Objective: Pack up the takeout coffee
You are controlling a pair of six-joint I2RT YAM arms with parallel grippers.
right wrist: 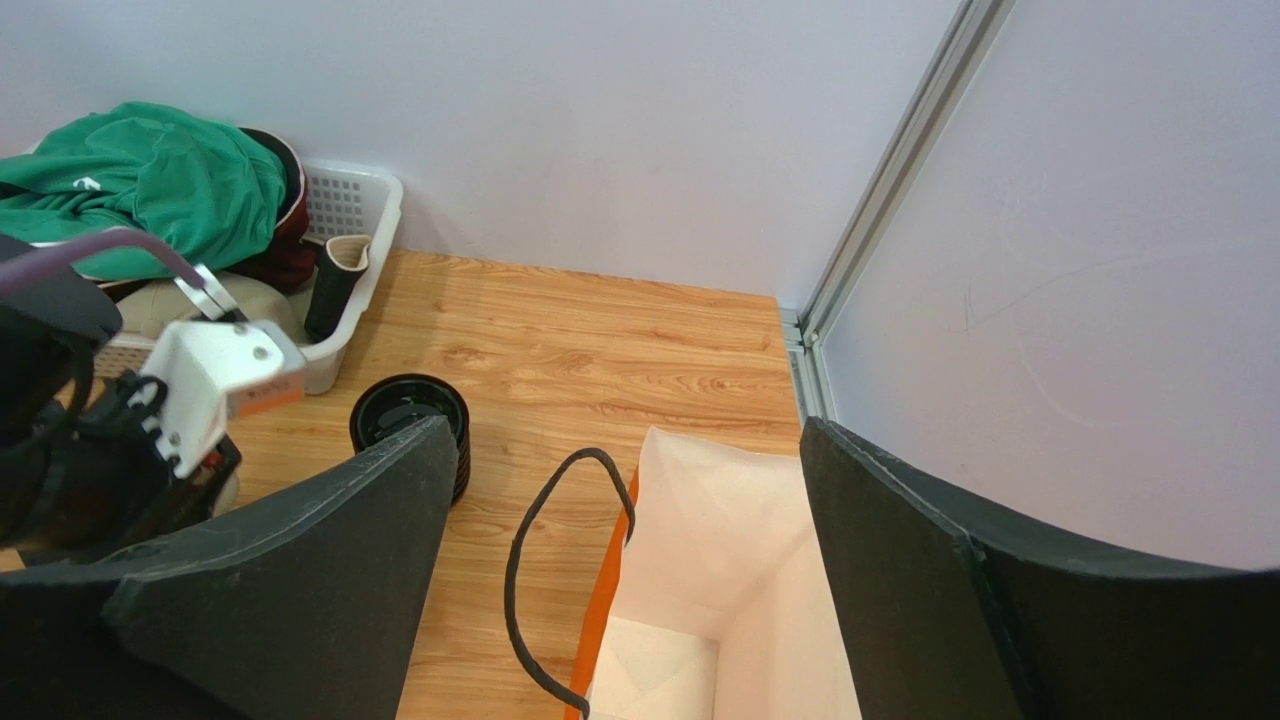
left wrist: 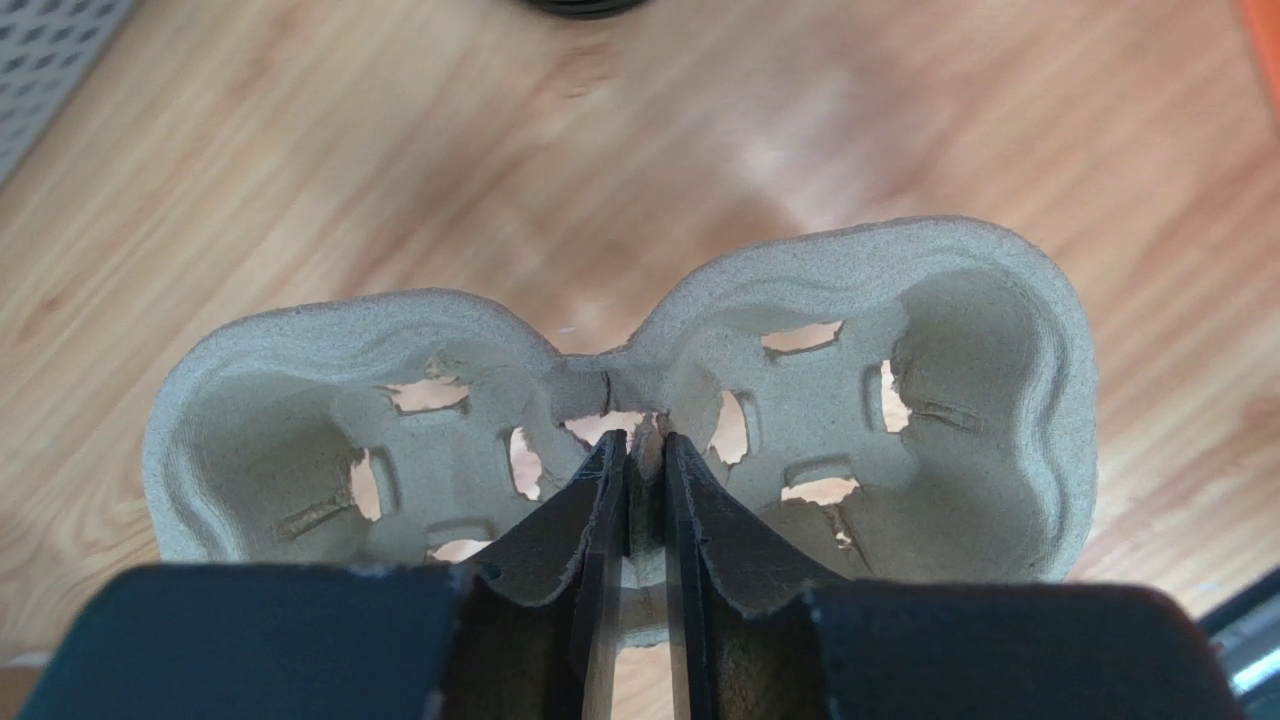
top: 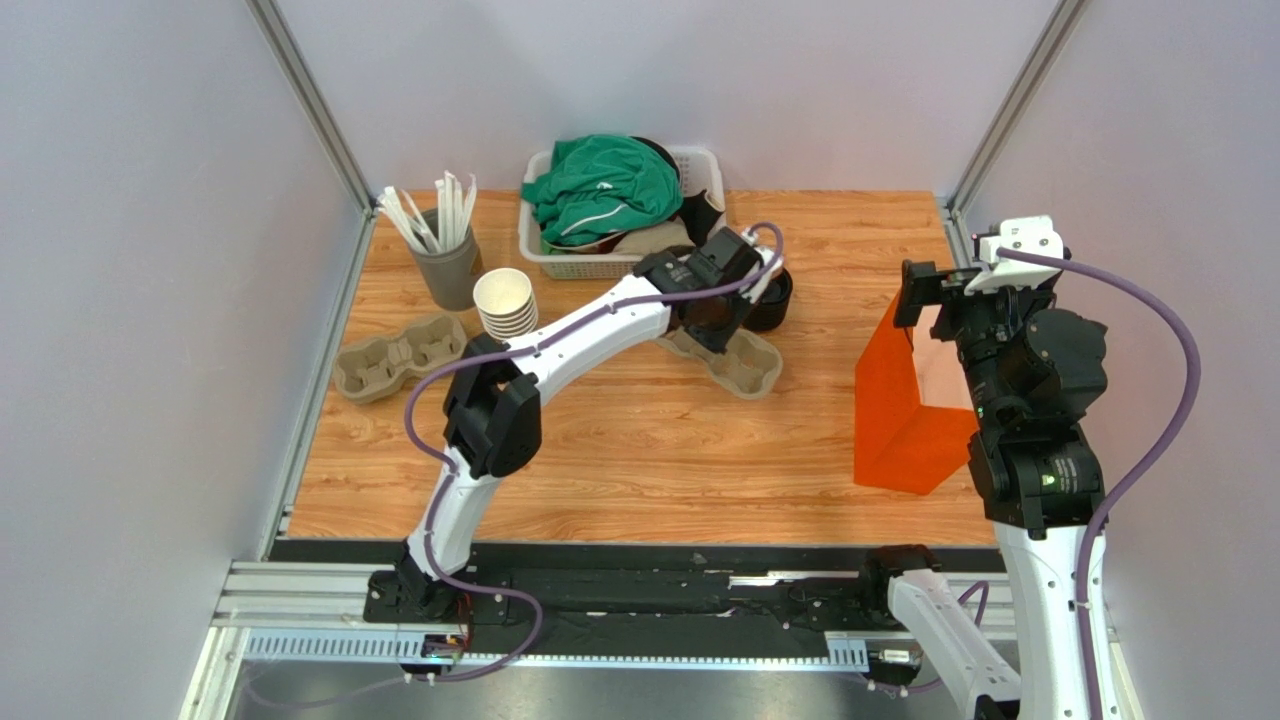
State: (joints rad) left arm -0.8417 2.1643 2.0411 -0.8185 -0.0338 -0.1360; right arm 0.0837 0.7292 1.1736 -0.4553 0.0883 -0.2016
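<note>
My left gripper (left wrist: 634,450) is pressed almost together, pinching the thin middle ridge of a pulp cup carrier (left wrist: 962,300) that is held above the wooden table (top: 631,450). Both its wells show only their cut-out holes, with wood showing through them. My right gripper (right wrist: 624,435) is spread wide and touches nothing, held above the open mouth of an orange bag (right wrist: 706,585). Only the bag's white inner walls and its black handle show.

I cannot make out the takeout coffee in any view. The black round thing near my left gripper is a stack of lids (right wrist: 409,428).

At the back, a white basket (top: 694,162) holds a green cloth (top: 601,188). Left of it, a grey holder (top: 446,273) holds white sticks. Beside the holder are a stack of off-white cups (top: 507,302) and a second carrier (top: 394,357).
</note>
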